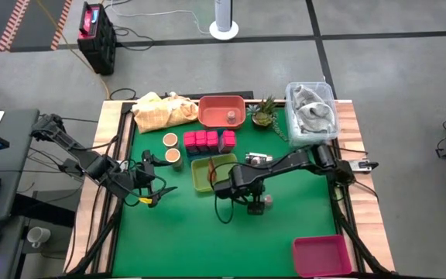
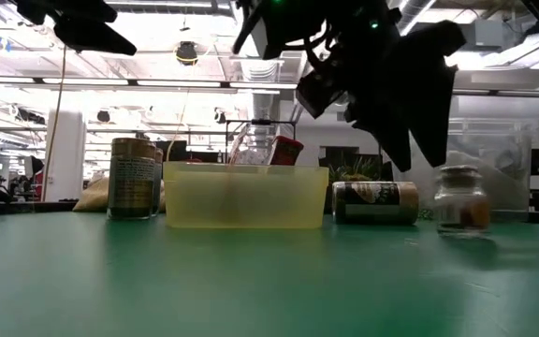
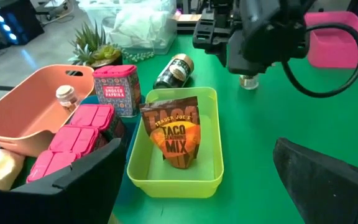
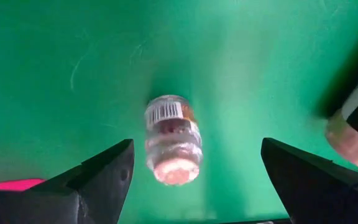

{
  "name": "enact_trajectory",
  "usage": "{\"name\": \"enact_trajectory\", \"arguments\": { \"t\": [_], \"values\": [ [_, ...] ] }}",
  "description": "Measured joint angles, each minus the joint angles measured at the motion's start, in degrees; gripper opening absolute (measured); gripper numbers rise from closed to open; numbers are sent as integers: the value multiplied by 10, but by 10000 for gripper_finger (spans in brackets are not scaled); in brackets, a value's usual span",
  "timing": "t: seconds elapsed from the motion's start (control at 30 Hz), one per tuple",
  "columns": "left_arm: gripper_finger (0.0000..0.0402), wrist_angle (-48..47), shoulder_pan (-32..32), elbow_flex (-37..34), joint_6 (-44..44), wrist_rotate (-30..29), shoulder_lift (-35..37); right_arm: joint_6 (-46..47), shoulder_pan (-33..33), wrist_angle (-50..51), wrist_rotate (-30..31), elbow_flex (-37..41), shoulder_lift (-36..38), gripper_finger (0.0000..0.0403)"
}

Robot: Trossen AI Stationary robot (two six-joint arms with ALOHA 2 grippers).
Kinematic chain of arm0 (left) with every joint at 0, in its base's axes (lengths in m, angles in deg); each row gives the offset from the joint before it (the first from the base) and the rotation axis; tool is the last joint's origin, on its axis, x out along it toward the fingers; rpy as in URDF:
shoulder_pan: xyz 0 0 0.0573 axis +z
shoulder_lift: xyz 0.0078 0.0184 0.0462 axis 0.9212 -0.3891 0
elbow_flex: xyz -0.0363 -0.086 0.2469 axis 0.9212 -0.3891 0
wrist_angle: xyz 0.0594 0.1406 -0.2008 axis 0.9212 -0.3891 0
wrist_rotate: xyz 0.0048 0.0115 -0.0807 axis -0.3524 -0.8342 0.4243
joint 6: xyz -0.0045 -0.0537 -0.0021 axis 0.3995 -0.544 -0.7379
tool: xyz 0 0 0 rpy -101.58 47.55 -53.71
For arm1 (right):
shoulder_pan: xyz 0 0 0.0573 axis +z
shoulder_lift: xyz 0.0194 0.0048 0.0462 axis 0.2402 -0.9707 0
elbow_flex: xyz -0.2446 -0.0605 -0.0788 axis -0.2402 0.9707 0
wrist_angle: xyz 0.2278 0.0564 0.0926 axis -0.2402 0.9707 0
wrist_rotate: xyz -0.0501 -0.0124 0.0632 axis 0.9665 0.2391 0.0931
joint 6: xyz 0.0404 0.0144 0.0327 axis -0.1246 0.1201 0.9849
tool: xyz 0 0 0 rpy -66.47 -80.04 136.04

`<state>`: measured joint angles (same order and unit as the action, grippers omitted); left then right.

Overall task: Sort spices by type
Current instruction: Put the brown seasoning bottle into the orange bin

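Your right gripper [image 4: 191, 171], jaws spread wide, hovers over small upright clear glass spice jar [image 4: 173, 140], mid-table, jar centred between them.

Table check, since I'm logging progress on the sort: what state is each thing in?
Small glass jar: upright on the mat, free.
Right hand: open above that jar.
Left hand: waiting at the table's left.
Green tray: holds a taco mix packet.
Dark jar: on its side.
Orange bin: holds one jar.
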<state>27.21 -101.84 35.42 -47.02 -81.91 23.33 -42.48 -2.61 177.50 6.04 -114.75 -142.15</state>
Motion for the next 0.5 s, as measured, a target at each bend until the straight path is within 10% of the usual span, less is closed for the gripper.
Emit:
{"name": "enact_trajectory", "arguments": {
  "t": [0.5],
  "values": [
    [389,-2,0,0,-3,18,0,9,2,-10,9,27,14,379]
  ]
}}
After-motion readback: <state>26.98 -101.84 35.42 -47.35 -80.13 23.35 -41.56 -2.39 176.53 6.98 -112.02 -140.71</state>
